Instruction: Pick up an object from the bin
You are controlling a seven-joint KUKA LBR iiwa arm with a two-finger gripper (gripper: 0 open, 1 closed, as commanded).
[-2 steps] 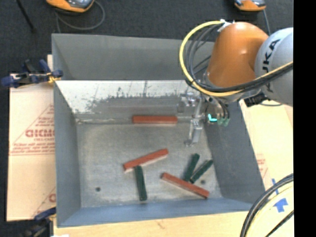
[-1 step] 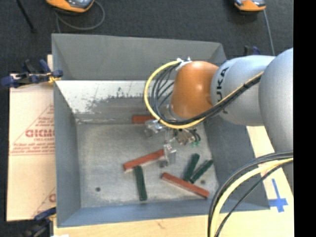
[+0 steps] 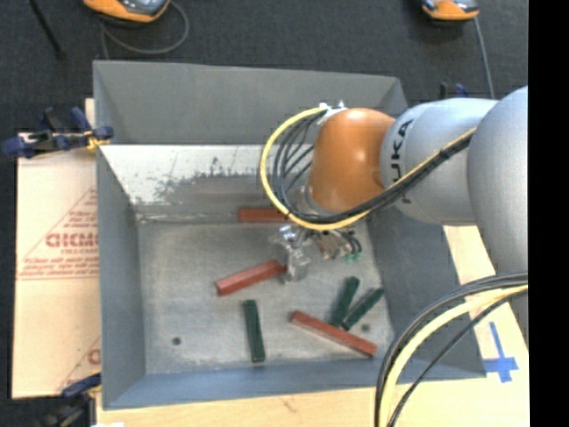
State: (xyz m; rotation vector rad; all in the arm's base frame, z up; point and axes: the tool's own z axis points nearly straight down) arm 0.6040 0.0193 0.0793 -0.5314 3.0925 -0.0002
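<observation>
The step in hand looks like the approach to a grasp: the gripper [image 3: 294,261] is down in the bin [image 3: 118,265], at the right end of the middle red stick [image 3: 250,278], which lies aslant on the floor and serves here as the landmark.

Nearest the camera, below that stick, a dark green stick [image 3: 254,330] lies almost straight up and down. To the lower right of the landmark lies a longer red stick [image 3: 332,334]. Just above it, two more green sticks [image 3: 345,299] lean side by side. All of these lie well apart from the gripper.

At the landmark itself, the gripper touches or nearly touches the stick's right tip. I cannot tell whether it is released or clenched, nor whether the stick's end is actually inside it. If the red stick is the target, my judgement is that the next move calls for settling squarely over that end, closing firmly and lifting straight up, since a hold at the very tip may let the stick swing or slip.

Beyond the landmark, towards the far wall, another red stick [image 3: 259,213] lies partly under the arm. Above it the wrist's orange cover [image 3: 348,158] points steeply downward, looped with cables [image 3: 271,163], and the grey arm reaches in from the right.
</observation>
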